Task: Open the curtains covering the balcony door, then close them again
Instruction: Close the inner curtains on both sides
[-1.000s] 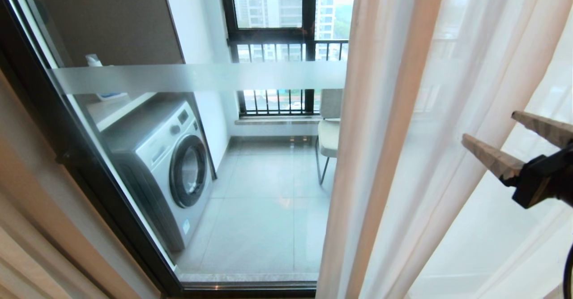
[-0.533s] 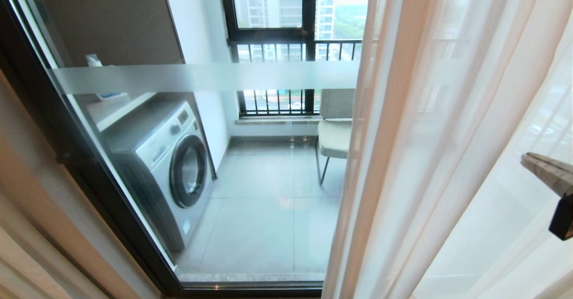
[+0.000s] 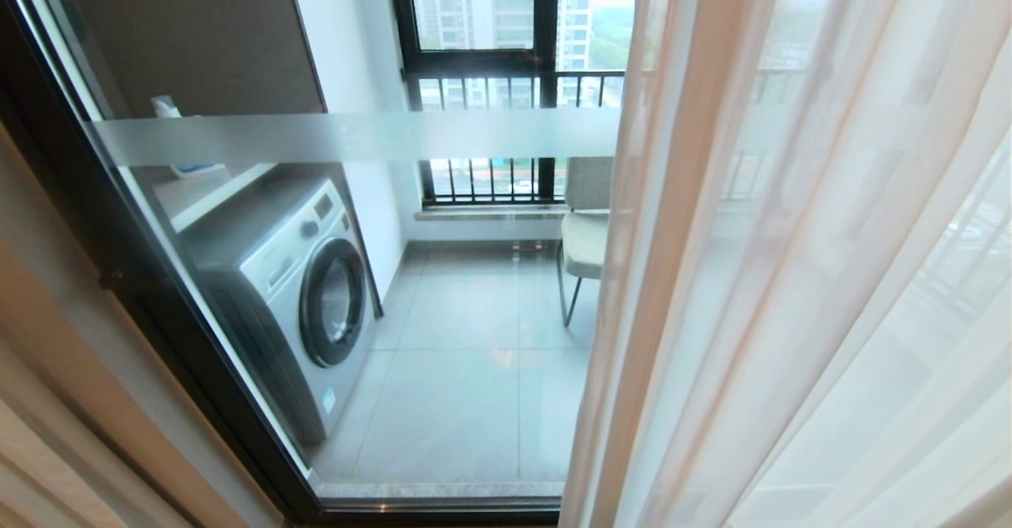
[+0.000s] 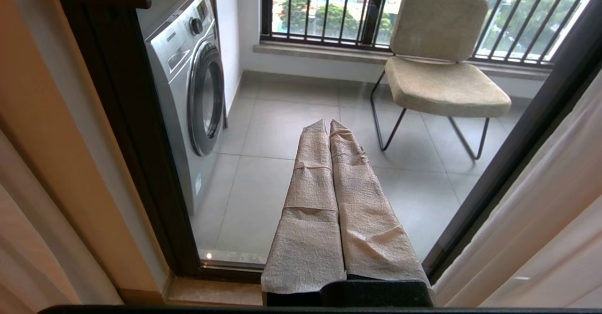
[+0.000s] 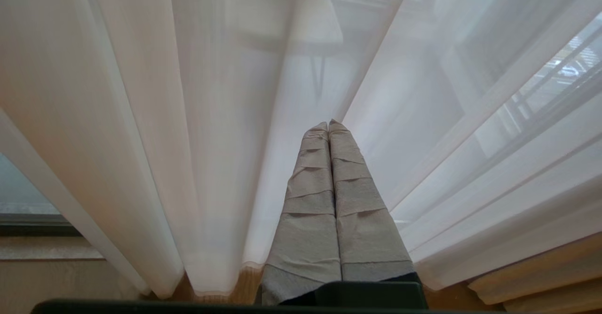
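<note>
The balcony door (image 3: 356,137) shows as a glass panel with a frosted strip in a dark frame (image 3: 158,330). White sheer curtains (image 3: 791,275) hang over the right half of the head view; the left half of the glass is uncovered. Thick beige drape folds (image 3: 47,433) hang at the far left. Neither gripper appears in the head view. My right gripper (image 5: 328,123) is shut and holds nothing; it points at the sheer folds (image 5: 141,116) just ahead of its tips. The left gripper (image 4: 328,122) is shut and empty, facing the bare glass low by the door sill (image 4: 225,257).
Behind the glass stand a washing machine (image 3: 292,291) on the left and a beige chair (image 3: 583,235) by a window with black railing bars (image 3: 506,85). A dark door frame post (image 4: 517,154) runs beside the sheers. Wooden floor (image 5: 235,290) shows under the sheer hem.
The right gripper stood open at the head view's right edge, then drew back out of that view and shut. The sheers' edge swung right and settled back left.
</note>
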